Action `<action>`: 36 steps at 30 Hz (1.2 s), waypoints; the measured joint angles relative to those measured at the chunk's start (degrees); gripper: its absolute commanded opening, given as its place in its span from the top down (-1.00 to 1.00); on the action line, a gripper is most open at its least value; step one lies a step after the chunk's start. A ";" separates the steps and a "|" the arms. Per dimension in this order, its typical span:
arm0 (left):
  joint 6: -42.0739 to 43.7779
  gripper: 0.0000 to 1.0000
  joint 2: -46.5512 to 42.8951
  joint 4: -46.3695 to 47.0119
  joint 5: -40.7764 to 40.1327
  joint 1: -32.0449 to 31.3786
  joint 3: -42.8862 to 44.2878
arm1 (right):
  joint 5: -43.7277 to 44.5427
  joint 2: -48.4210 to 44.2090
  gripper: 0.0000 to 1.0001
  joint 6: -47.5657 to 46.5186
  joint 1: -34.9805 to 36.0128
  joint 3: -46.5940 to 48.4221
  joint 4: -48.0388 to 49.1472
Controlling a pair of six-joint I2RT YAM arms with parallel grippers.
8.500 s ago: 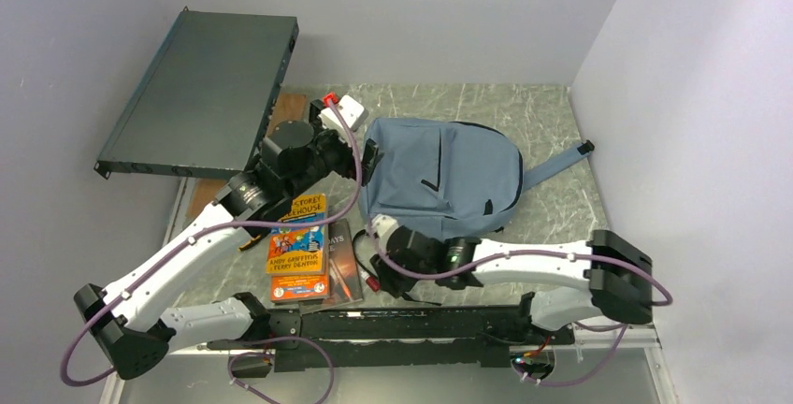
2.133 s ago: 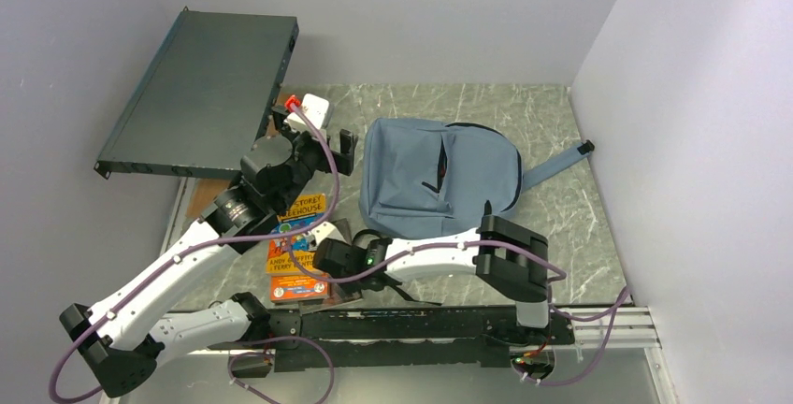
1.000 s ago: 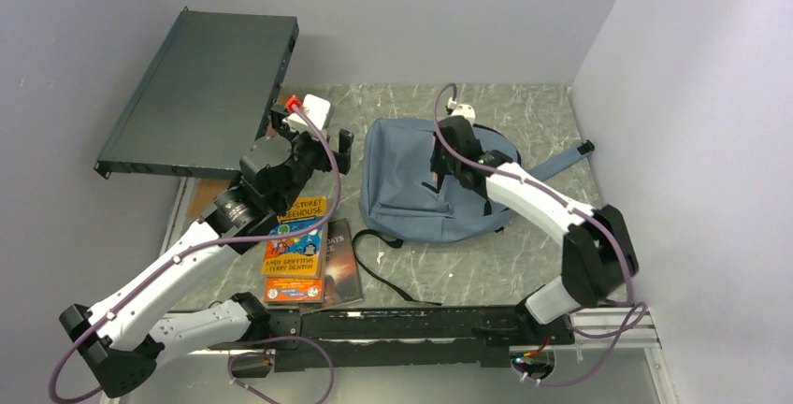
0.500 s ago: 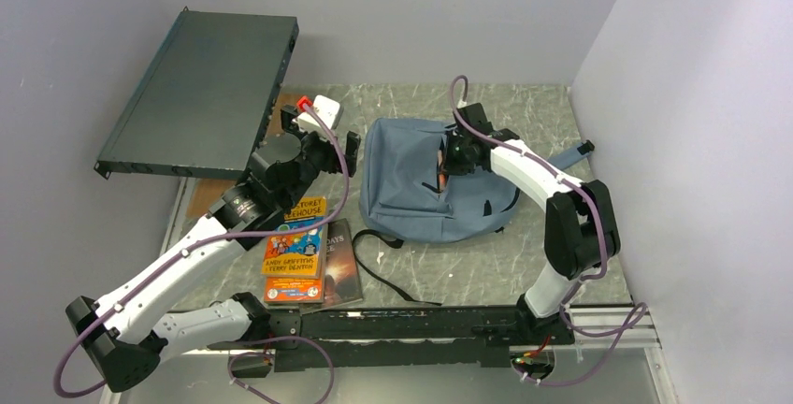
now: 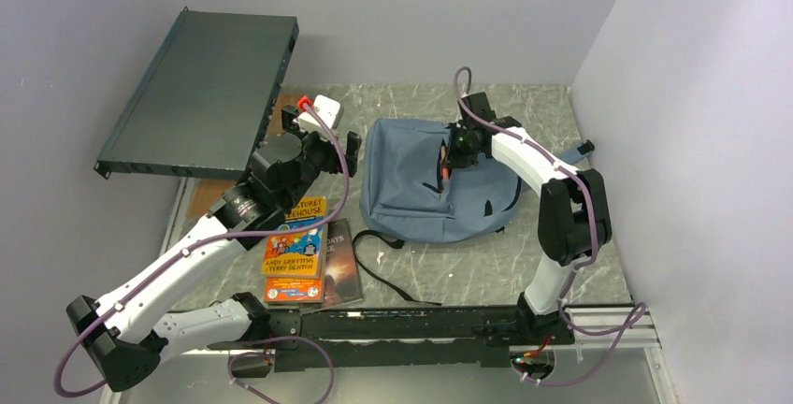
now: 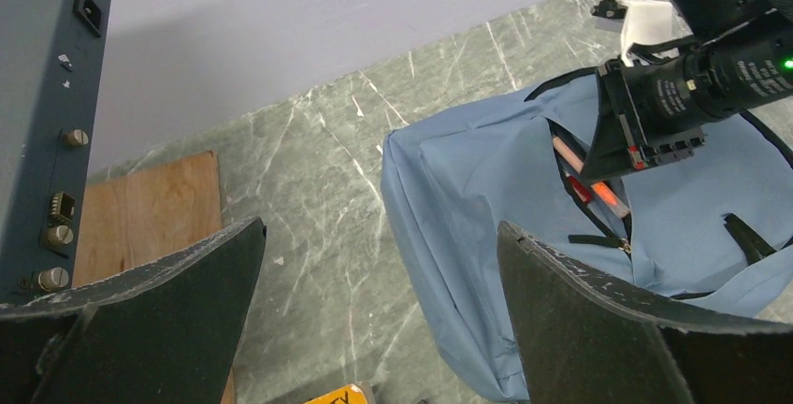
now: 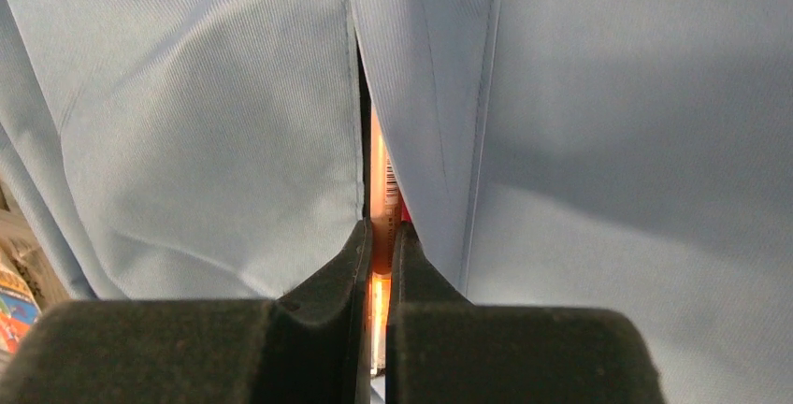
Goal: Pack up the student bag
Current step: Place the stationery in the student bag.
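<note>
The student bag [image 5: 411, 194] is a blue-grey backpack lying flat in the middle of the table. It also shows in the left wrist view [image 6: 468, 198] and fills the right wrist view [image 7: 187, 123]. My right gripper [image 5: 450, 165] is over the open front pocket slit. It is shut on a thin orange pen-like item [image 7: 381, 180], whose far end sits in the slit. From the left wrist view the orange item [image 6: 603, 196] pokes out of the pocket under the right gripper [image 6: 608, 163]. My left gripper [image 5: 348, 147] is open and empty, just left of the bag and above the table.
A stack of colourful books [image 5: 297, 245] and a dark book [image 5: 342, 264] lie front left. A dark rack unit [image 5: 201, 91] leans at the back left over a wooden board [image 6: 140, 208]. A black bag strap [image 5: 393, 278] trails toward the front. Walls close in behind and right.
My right gripper has gone from beside the books to the bag's front pocket, and in the last half second has kept moving at the slit. The left arm has barely moved.
</note>
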 measured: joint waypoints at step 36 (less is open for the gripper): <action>-1.46 -0.99 1.53 -0.37 1.53 0.02 0.09 | 0.70 -0.46 -0.11 -10.10 1.77 2.10 8.96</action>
